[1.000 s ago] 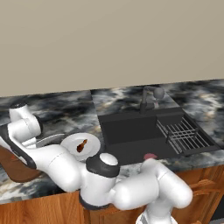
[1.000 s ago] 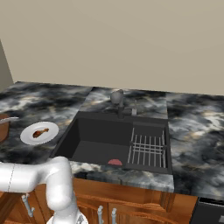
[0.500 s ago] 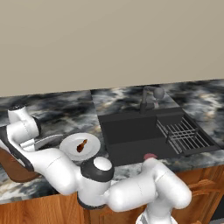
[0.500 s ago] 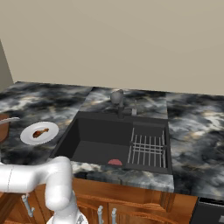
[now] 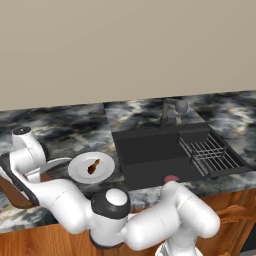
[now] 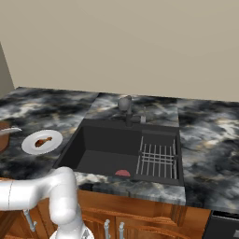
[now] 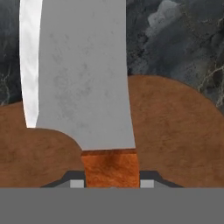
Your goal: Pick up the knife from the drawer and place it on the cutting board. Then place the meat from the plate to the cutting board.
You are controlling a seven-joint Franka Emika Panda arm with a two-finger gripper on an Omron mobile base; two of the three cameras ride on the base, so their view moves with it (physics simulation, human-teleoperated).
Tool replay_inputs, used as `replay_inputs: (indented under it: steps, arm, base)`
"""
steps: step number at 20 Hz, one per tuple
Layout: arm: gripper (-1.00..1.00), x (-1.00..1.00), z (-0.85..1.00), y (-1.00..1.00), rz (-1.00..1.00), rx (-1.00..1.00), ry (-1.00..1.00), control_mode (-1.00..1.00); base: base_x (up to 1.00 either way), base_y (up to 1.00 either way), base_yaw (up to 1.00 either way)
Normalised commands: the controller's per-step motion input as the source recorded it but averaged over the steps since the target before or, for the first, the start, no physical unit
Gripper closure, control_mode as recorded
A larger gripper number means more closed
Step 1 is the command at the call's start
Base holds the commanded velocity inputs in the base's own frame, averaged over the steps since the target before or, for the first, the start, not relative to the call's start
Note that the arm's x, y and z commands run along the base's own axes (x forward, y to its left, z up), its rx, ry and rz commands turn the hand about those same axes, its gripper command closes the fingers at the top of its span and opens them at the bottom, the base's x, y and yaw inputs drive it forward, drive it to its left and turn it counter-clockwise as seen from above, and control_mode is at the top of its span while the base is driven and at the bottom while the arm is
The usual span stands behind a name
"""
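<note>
My gripper (image 7: 111, 178) is shut on the knife's reddish-brown handle (image 7: 110, 168). The wide grey blade (image 7: 83, 74) points away from the hand, above one rounded end of the dark reddish-brown cutting board (image 7: 175, 131). In the left base view the hand is at the far left, with the knife (image 5: 57, 162) sticking out over the cutting board (image 5: 15, 195). Just right of the board is the white plate (image 5: 80, 172) with the small brown meat (image 5: 93, 166) on it. From the right side I see the plate (image 6: 32, 147), the meat (image 6: 43, 140) and the blade tip (image 6: 9, 131). The drawer is out of view.
A dark sink (image 5: 150, 155) with a faucet (image 5: 172, 112) and a wire rack (image 5: 207, 152) lies right of the plate. A pink-red lump (image 6: 122, 173) sits at the sink's front. Dark marble counter (image 6: 210, 140) runs to the right, with wooden cabinet doors (image 6: 140, 219) below.
The hand with the knife has sunk a little toward the cutting board, and the arm's elbow has drifted left. Plate and meat have not moved.
</note>
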Motion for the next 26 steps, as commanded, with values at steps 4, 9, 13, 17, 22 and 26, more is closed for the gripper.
replay_inputs:
  steps: [4, 9, 13, 17, 22, 26]
  arm:
    - [1.0, 0.0, -0.27, 0.0, 0.0, 0.05, -0.08, -1.0]
    - [-1.0, 0.0, -0.27, 0.0, 0.0, 0.07, 0.0, -1.0]
    - [-1.0, 0.0, -0.25, 0.0, 0.0, 0.05, 0.0, -1.0]
    - [-1.0, 0.0, -0.03, 0.0, 0.0, 0.06, 0.0, -1.0]
    - [-1.0, -0.05, 0.1, 0.0, 0.0, 0.03, 0.0, -1.0]
    - [-1.0, -0.23, 0.35, 0.0, 0.0, 0.0, -0.06, -1.0]
  base:
    - [0.0, 0.0, 0.0]
    - [0.0, 0.0, 0.0]
    - [0.0, 0.0, 0.0]
    - [0.0, 0.0, 0.0]
    - [0.0, 0.0, 0.0]
    - [0.0, 0.0, 0.0]
